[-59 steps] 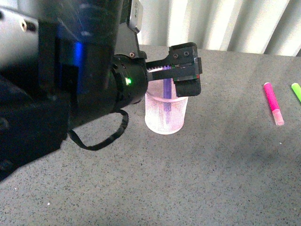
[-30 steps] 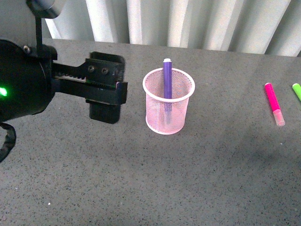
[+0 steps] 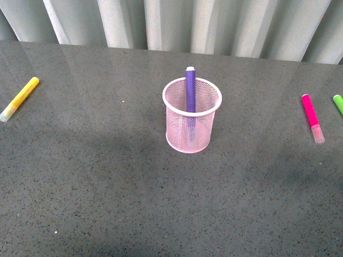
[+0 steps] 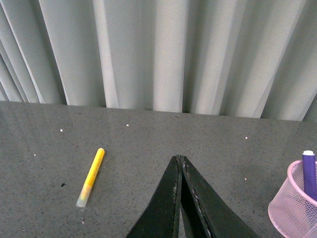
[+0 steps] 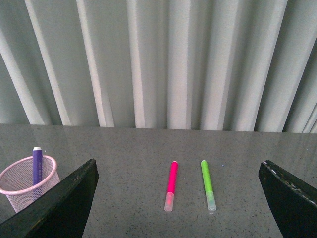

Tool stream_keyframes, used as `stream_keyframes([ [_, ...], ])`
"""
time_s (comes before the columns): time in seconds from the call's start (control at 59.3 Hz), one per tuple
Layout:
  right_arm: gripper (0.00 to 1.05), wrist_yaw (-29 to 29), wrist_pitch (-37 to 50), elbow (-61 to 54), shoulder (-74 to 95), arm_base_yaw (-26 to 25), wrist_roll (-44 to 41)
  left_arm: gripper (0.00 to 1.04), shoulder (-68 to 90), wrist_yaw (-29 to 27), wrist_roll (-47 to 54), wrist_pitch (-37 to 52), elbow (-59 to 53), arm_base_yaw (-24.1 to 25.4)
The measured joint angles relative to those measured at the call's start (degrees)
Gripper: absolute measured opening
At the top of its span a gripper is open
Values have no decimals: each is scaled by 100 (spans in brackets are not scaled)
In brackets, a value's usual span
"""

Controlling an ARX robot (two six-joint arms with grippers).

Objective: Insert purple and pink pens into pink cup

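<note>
The pink cup (image 3: pixel 192 115) stands at the table's middle with the purple pen (image 3: pixel 190 88) upright inside, its end poking above the rim. The pink pen (image 3: pixel 311 116) lies flat at the right, pale cap toward me. Neither arm shows in the front view. In the left wrist view my left gripper (image 4: pixel 179 159) is shut with nothing in it, above bare table, the pink cup (image 4: pixel 293 208) and purple pen (image 4: pixel 309 173) off to one side. My right gripper (image 5: pixel 178 191) is open wide, with the pink pen (image 5: pixel 171 185) lying on the table between and beyond its fingers (image 5: pixel 69 201).
A yellow marker (image 3: pixel 19 98) lies at the far left of the table. A green marker (image 3: pixel 337 103) lies at the right edge, just beyond the pink pen. A pale pleated curtain (image 3: pixel 187 24) runs along the table's back edge.
My left arm, which hung over the cup a second ago, has drawn back to the left and out of the front view. The purple pen stays standing in the cup.
</note>
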Motion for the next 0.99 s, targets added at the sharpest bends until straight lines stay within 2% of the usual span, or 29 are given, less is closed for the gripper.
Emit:
stream_keyframes([
  [0.438, 98, -9, 0, 0, 0, 0, 0, 4, -2083, 608, 13, -1611, -452, 684],
  [0.506, 98, -9, 0, 0, 0, 0, 0, 4, -2503, 1110, 15, -1980, -503, 1078],
  [0.556, 98, -9, 0, 0, 0, 0, 2, 4, -2846, 1150, 13, -2277, -505, 1231],
  [0.995, 98, -7, 0, 0, 0, 0, 0, 4, -4367, 1167, 15, -3703, -507, 1266],
])
